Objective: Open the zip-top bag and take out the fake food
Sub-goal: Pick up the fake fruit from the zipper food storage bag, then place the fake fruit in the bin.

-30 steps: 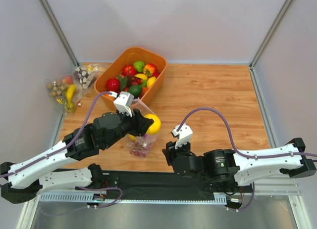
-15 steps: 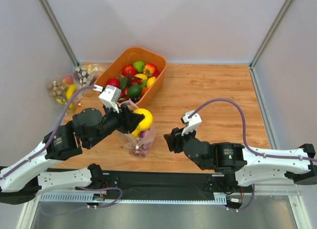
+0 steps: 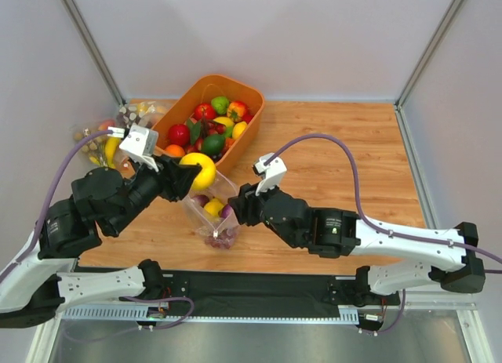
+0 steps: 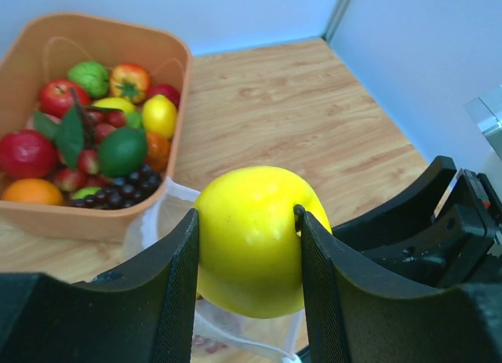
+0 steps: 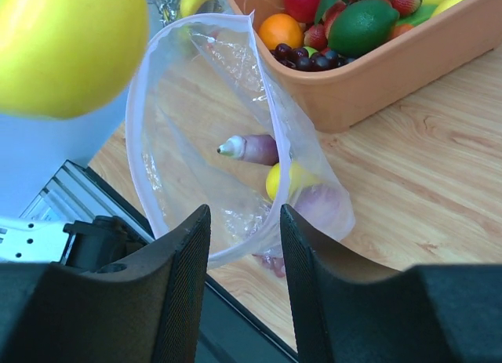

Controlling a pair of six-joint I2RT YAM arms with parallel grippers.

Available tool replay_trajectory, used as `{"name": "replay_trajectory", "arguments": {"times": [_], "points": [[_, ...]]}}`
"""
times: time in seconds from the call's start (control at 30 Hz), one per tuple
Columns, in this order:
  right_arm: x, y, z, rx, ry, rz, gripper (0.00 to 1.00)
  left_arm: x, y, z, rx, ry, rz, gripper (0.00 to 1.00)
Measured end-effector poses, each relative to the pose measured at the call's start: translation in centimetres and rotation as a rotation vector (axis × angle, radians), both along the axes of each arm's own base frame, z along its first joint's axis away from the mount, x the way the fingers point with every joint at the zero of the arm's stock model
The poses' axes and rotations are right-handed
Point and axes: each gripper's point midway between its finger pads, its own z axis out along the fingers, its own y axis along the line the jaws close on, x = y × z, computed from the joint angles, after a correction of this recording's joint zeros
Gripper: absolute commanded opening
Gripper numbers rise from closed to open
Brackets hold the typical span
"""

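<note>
The zip-top bag [image 3: 196, 214] stands open on the table; its mouth also shows in the right wrist view [image 5: 157, 88]. Inside it lie a long purple piece [image 5: 255, 149], a small yellow fruit [image 5: 284, 179] and a purple onion [image 5: 320, 208]. My left gripper [image 3: 190, 176] is shut on a large yellow round fruit [image 3: 201, 168], held above the bag's far rim [image 4: 249, 237]. My right gripper [image 3: 234, 212] is open at the bag's right side. The bag's rim passes between its jaws [image 5: 245, 222] without being pinched.
An orange bin [image 3: 256, 112] full of plastic fruit stands just behind the bag and also shows in the left wrist view [image 4: 182, 73]. Clear bags with a banana and nuts [image 3: 106, 139] lie at the far left by the wall. A black mat [image 3: 259, 288] runs along the near edge.
My left gripper has carried the yellow fruit up and to the left, out of the bag. My right arm has swung left and reached the bag's rim.
</note>
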Motion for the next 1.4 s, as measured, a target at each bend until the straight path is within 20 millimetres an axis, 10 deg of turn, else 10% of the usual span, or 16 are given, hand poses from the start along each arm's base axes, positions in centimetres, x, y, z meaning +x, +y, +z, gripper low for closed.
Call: {"name": "replay_trajectory", "arguments": {"times": [0.3,0.47,0.67,1.0,1.03,1.2,1.4], "points": [[2.4,1.2,-3.7,-0.109,0.031,-0.040,0.40,4.2,1.7,1.4,0.103,-0.036,0.132,0.00],[3.2,0.6,-4.1,-0.137,0.032,-0.060,0.08,8.6,2.5,0.4,0.151,0.013,0.206,0.00],[4.3,-0.4,-4.6,-0.159,0.042,-0.099,0.00,14.9,4.7,-3.8,0.179,0.142,0.302,0.00],[3.9,-3.0,-4.0,-0.157,0.043,-0.111,0.00,23.5,1.3,-14.2,0.283,0.364,0.259,0.00],[3.8,-3.3,-3.9,-0.155,0.041,-0.114,0.00,24.2,1.2,-15.4,0.298,0.389,0.262,0.05],[3.6,-5.4,-2.6,-0.134,0.028,-0.142,0.00,26.0,1.1,-18.8,0.357,0.461,0.280,0.99],[3.7,-8.2,-1.0,-0.120,0.001,-0.194,0.00,24.6,1.4,-17.6,0.326,0.454,0.281,0.99]]}}
